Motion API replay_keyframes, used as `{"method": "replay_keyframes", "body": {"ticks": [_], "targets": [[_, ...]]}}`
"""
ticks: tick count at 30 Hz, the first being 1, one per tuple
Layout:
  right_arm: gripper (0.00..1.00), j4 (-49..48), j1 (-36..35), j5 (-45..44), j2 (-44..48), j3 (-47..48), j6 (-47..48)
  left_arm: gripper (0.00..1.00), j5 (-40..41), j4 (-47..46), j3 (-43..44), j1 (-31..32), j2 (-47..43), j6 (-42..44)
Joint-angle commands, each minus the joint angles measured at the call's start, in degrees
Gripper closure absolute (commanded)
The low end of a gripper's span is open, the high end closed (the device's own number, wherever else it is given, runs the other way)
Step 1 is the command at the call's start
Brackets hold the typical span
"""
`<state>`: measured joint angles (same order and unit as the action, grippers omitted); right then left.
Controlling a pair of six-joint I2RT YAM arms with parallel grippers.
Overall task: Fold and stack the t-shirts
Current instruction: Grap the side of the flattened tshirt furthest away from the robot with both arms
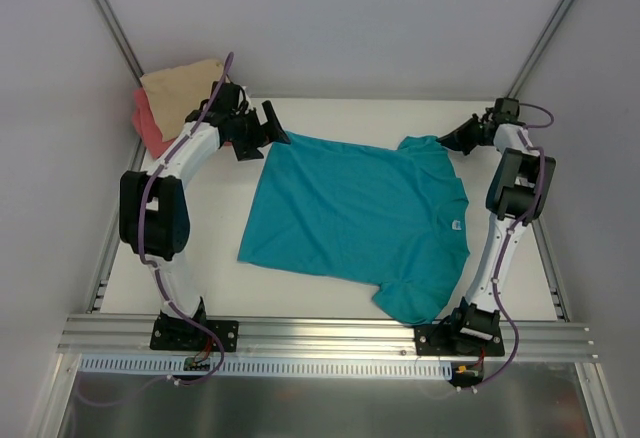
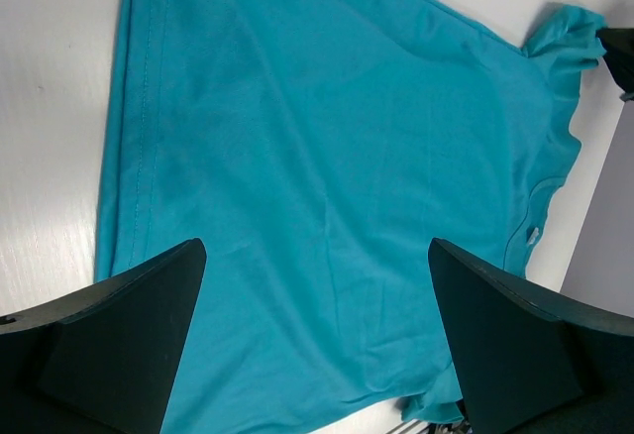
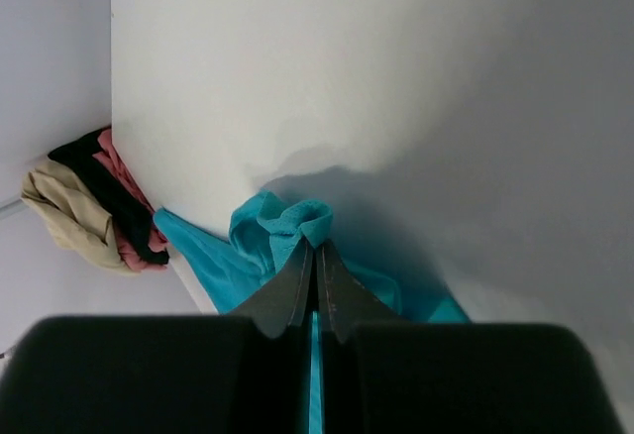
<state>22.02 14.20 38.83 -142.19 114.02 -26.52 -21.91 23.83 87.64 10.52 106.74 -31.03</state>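
Observation:
The teal t-shirt [image 1: 360, 218] lies spread flat on the white table [image 1: 330, 113], with its white neck label [image 1: 453, 226] toward the right. My left gripper [image 1: 262, 133] is open and empty at the shirt's far-left hem corner. In the left wrist view the gripper [image 2: 315, 248] hovers over the teal cloth [image 2: 327, 137]. My right gripper [image 1: 455, 140] is shut on the far sleeve of the shirt, and the bunched teal fabric [image 3: 287, 221] sticks out at its tips [image 3: 317, 248]. The tan-beige t-shirt [image 1: 182, 91] lies on the coral-pink one [image 1: 150, 123] at the far left corner.
White walls enclose the table at the back and sides. An aluminium rail [image 1: 330, 333] with both arm bases runs along the near edge. The right wrist view shows the tan shirt [image 3: 64, 211] and the pink shirt [image 3: 124, 196] behind the dark right gripper [image 3: 99, 171].

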Motion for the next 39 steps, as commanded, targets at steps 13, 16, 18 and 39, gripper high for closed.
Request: {"method": "replay_keyframes", "body": {"ticks": [13, 16, 18, 39], "targets": [[1.00, 4.43, 1.71, -2.79, 14.66, -8.02, 8.33, 0.01, 0.29, -3.01, 3.94, 0.29, 3.21, -1.41], [1.00, 4.78, 1.80, -2.44, 14.31, -8.02, 8.68, 0.01, 0.20, -3.09, 4.30, 0.29, 3.48, -1.41], [1.00, 4.87, 1.80, -2.44, 13.79, -8.11, 8.68, 0.01, -0.06, -2.92, 4.21, 0.29, 3.56, -1.32], [1.00, 9.44, 1.63, -2.18, 14.40, -7.67, 10.00, 0.01, 4.42, -21.29, 16.77, -2.00, 25.17, 2.11]]}}
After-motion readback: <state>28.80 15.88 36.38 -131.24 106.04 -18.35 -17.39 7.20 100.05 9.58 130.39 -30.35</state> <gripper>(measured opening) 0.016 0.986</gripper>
